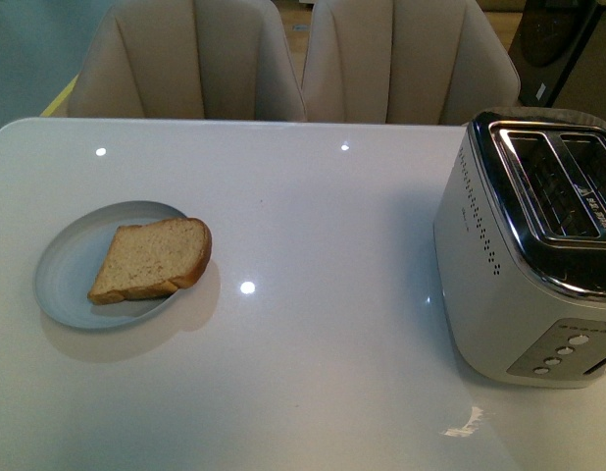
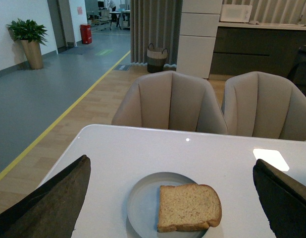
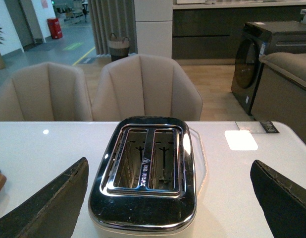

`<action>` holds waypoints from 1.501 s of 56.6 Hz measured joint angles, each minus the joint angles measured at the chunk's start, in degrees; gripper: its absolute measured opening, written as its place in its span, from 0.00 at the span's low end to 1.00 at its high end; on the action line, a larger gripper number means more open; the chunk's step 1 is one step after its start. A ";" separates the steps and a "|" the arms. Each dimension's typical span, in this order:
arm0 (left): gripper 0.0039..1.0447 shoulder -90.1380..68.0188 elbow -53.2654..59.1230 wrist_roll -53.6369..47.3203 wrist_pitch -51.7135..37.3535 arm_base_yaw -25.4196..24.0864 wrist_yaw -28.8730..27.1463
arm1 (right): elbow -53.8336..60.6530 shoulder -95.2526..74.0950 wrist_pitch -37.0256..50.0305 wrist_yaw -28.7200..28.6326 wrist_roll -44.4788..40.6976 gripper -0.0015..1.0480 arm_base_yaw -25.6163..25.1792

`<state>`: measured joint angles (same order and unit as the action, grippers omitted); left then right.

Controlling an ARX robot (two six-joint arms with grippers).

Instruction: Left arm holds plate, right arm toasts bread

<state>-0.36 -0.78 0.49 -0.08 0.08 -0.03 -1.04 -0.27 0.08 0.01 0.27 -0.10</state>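
Both spread wide and empty, the left gripper (image 2: 170, 166) should pinch the bare rim of the plate (image 1: 56, 267), clear of the bread (image 1: 151, 260), before the right gripper (image 3: 169, 163) carries that bread to the toaster (image 1: 479, 275).

You work under soft, rather dim indoor light from overhead. In the front view, ceiling lamps show as small bright spots on the glossy white table (image 1: 313, 226), and a smeared streak of glare lies at the near edge beside the toaster (image 1: 479, 265). The plate (image 1: 58, 285) and the bread (image 1: 151, 260) cast faint, blurred shadows toward you and to the right. The toaster darkens the tabletop on its left. That view has a bluish cast and mild grain. In both wrist views, a square patch on the table burns out white, and the toaster's chrome top mirrors the room.
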 joint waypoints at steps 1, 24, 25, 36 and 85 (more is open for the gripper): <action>0.94 0.00 0.00 0.00 0.00 0.00 0.00 | 0.00 0.00 0.00 0.00 0.00 0.92 0.00; 0.94 0.00 0.00 0.00 0.00 0.00 0.00 | 0.00 0.00 0.00 0.00 0.00 0.92 0.00; 0.94 0.00 0.00 0.00 0.00 0.00 0.00 | 0.00 0.00 0.00 0.00 0.00 0.92 0.00; 0.94 0.00 0.00 0.00 0.00 0.00 0.00 | 0.00 0.00 0.00 0.00 0.00 0.92 0.00; 0.94 -72.94 -21.22 7.32 -19.98 -5.49 5.77 | 0.00 0.00 0.00 0.00 0.00 0.92 0.00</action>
<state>-73.30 -22.00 7.81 -20.05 -5.41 5.74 -1.04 -0.27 0.08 0.01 0.27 -0.10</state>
